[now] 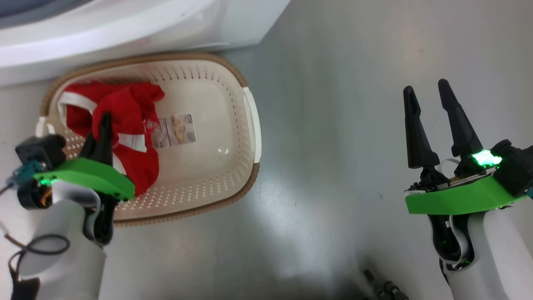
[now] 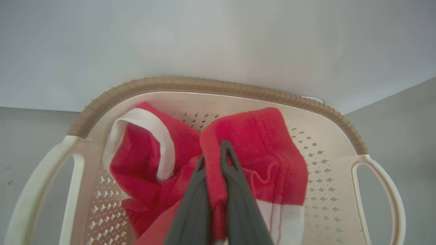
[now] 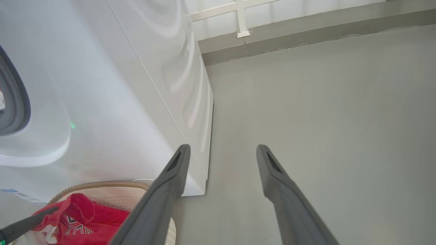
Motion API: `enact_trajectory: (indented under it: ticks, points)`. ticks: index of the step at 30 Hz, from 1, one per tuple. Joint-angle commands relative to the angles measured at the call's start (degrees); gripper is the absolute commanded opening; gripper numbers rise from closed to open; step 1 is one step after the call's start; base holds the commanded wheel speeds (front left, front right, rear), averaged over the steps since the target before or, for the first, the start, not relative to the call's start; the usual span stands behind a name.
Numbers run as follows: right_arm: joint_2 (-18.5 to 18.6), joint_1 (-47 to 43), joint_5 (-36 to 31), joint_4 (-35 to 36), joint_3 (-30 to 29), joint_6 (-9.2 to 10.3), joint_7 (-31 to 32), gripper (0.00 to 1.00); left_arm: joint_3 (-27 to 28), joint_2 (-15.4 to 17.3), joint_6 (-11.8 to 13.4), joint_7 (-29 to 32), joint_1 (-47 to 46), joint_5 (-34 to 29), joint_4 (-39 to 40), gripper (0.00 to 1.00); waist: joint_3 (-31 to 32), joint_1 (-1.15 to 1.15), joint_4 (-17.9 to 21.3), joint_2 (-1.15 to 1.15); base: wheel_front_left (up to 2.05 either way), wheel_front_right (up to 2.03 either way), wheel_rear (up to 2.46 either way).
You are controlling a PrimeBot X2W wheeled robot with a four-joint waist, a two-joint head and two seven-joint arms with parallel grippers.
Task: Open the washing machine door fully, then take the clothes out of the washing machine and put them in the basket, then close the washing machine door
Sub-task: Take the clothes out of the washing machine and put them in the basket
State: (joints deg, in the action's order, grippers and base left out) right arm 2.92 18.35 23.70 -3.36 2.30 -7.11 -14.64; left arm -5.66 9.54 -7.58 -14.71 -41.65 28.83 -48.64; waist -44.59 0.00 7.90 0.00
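The cream basket (image 1: 233, 71) stands on the floor in front of the white washing machine (image 1: 125, 29). Red and white clothes (image 1: 129, 106) lie in its left half, beside a sticker on its bottom. My left gripper (image 1: 104, 121) hangs over that half, shut on a fold of the red clothes (image 2: 265, 143) just above the basket (image 2: 204, 83). Off to the right, my right gripper (image 1: 426, 86) is open over bare floor with nothing between its fingers. The right wrist view has this gripper (image 3: 223, 148) beside the washing machine (image 3: 119, 85), with its grey ring at the left edge. The washing machine door is out of view.
Grey floor (image 1: 333, 125) stretches right of the basket. Some small dark parts (image 1: 383, 287) sit at the bottom edge of the head view. A wall base and a white frame (image 3: 242, 20) lie beyond the machine.
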Motion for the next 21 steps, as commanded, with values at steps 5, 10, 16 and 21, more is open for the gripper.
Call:
enact_trajectory:
  ticks: [5, 10, 16, 21]
  points:
    - [-0.04, 0.17, -0.09, 2.06, 0.87, -0.37, -0.36, 1.00, 0.20, 2.25, 0.09, -0.29, -2.04, 0.60, -3.44, 0.00, -3.68, 0.00, 0.07, 0.00, 0.00, 0.00, 0.00]
    - [-0.04, 0.45, -0.26, 2.08, 0.79, -0.37, -0.36, 1.00, 0.02, 2.05, 0.09, -0.29, -3.82, 0.87, -5.38, 0.04, -3.99, 0.00, -0.18, 0.00, 0.00, 0.00, 0.00]
    - [-0.04, 0.69, -0.52, 1.73, 0.61, -0.37, -0.36, 1.00, 0.04, 1.38, 0.09, -0.29, -3.68, 1.07, -5.93, 1.00, -2.69, 0.00, -0.73, 0.00, 0.00, 0.00, 0.00]
    - [-0.04, 0.60, -0.96, 1.33, 0.52, -0.37, -0.36, 1.00, 0.31, 1.06, 0.09, -0.29, -2.51, 1.52, -5.07, 1.00, -0.93, 0.00, -1.14, 0.00, 0.00, 0.00, 0.00]
